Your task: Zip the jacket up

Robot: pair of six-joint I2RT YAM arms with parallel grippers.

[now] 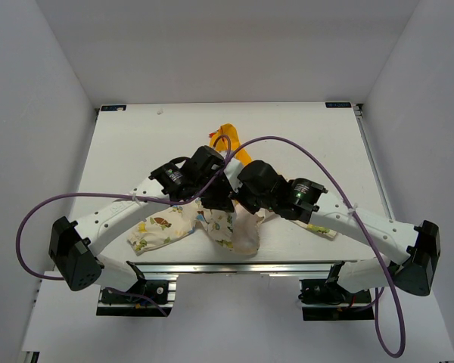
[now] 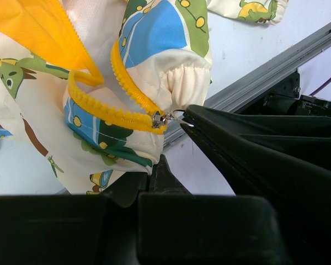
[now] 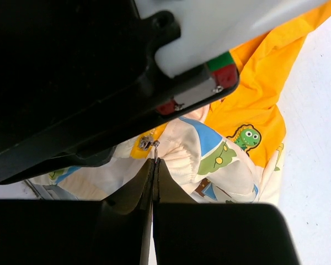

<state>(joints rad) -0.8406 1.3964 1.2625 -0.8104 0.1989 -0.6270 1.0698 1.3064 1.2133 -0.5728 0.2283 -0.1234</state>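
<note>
White counter, white walls on three sides, metal rail along the near edge.

- Jacket lies bunched at the near middle of the counter, under both wrists. Yellow hood points to the far side and one sleeve trails left.
- Left fingers: closed, pinching the jacket's hem fabric just below the foot of the zip.
- Right fingers: closed tip to tip on the small metal zipper pull, reaching in from the side.
- Slider sits low, next to the hem and a gathered cuff. Both rows of yellow teeth run into it and splay apart above it. Judgement: the zip is barely begun and nearly its whole length is left to close.

Doing the step well (judgement):
- The left hold should act as an anchor, drawing the hem toward the near edge so the zip is taut.
- The right should draw the pull along the line of the teeth toward the hood, low over the cloth, not lifting.
- One tooth row loops out in a curve, so the front should be tensioned straight first or the slider may bind.
- The orange lining lies close beside the teeth and could catch in the slider.
- The hold on the pull is at the very tips, so a slow, steady draw is less likely to slip.
</note>
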